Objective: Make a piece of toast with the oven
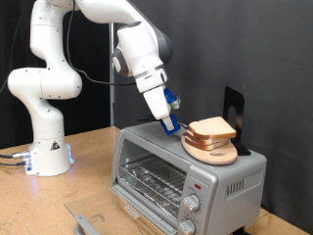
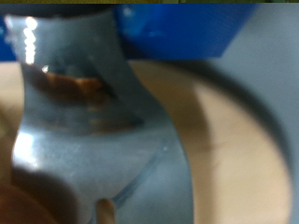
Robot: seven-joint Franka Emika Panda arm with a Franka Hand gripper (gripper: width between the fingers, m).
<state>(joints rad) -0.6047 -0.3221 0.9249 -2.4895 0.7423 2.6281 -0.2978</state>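
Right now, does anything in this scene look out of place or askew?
Yes: a stack of bread slices sits on a round wooden board atop the oven, the board overhanging the roof's front edge. The end effector is beside it.

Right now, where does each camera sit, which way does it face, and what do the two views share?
Exterior view: off the arm, looking across the table at the oven, with the stack of bread slices on the round board on top; the white arm and the claw, low beside the bread, show.
Wrist view: on the hand, very close and blurred, facing the board; a metal utensil fills the foreground.
Shared: the board and the claw's blue part.
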